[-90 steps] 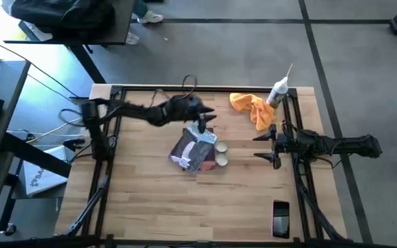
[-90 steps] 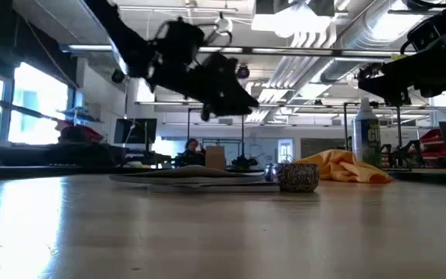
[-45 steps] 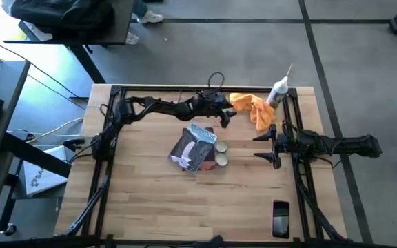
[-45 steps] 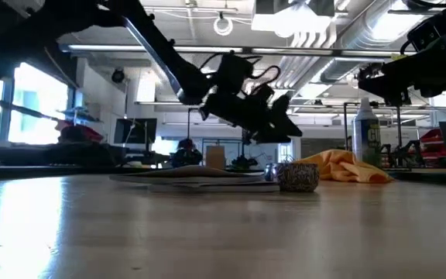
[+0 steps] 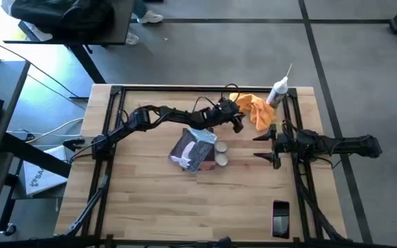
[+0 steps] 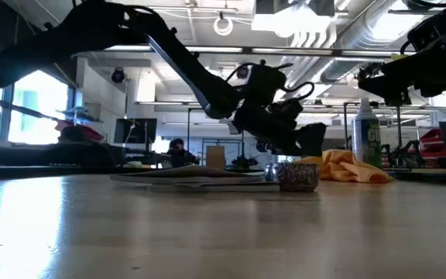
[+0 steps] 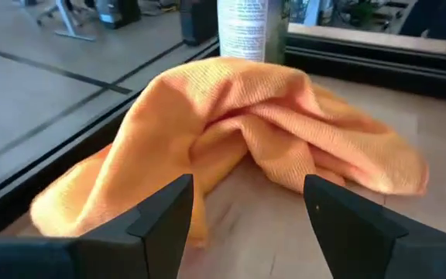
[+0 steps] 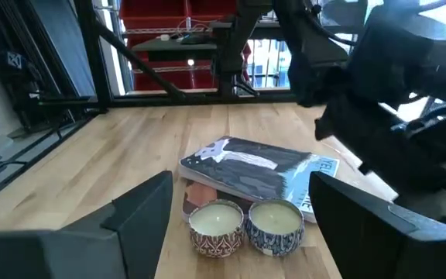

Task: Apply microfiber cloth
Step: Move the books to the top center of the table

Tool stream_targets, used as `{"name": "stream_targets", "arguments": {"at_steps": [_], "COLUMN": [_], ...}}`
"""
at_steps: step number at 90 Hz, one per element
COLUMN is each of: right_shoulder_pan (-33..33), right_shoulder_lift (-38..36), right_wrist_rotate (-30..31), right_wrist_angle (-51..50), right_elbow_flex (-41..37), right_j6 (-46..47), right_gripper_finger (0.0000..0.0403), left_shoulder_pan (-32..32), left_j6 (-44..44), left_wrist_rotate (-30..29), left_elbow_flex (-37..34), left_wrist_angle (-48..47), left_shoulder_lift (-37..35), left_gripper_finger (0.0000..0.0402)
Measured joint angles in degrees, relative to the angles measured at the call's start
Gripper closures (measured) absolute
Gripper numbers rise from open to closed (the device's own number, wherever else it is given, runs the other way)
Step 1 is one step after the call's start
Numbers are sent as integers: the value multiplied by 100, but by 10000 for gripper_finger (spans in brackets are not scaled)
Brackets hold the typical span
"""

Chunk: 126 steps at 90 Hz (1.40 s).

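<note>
Orange microfiber cloth [image 7: 238,139] fills the frame's centre, ahead of the left hand [image 7: 242,205], fingers spread: reaching step. Next, descend and pinch a fold.

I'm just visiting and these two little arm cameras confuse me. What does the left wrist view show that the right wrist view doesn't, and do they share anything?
Only the left wrist view shows the orange microfiber cloth, crumpled on the table, with a white bottle standing behind it and the left pincer open in front of the cloth. Only the right wrist view shows the grey-blue book, two small candles in front of it, and the open right pincer. Both show the wooden table. The right wrist view also catches the left arm from outside.
</note>
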Motion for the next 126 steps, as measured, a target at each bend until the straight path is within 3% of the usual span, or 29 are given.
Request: {"name": "stream_targets", "arguments": {"at_steps": [21,37,50,67,100,114,126], "right_shoulder_pan": [-1,-2,0,0,-2,-2,-2], "right_shoulder_lift": [0,0,0,0,0,0,0], "right_wrist_rotate": [2,0,0,0,0,0,0], "right_wrist_angle": [-2,-2,-2,-2,-2,-2,-2], "right_elbow_flex": [-1,-2,-1,-2,0,-2,-1], "right_j6": [0,0,0,0,0,0,0], "right_gripper_finger": [132,132,132,132,132,132,132], "left_shoulder_pan": [76,97,-39,-221,-812,-918,-951], "left_j6": [-8,-62,-99,441,1472,1459,853], "left_wrist_rotate": [34,1057,1332,1351,1132,1484,1506], "left_elbow_flex": [130,130,129,117,79,-975,-2461], "left_wrist_angle": [17,485,119,-951,-4621,-4942,-4378], "left_shoulder_lift": [13,9,4,-446,-1827,-2693,-3853], "left_gripper_finger": [184,190,190,190,190,191,191]}}
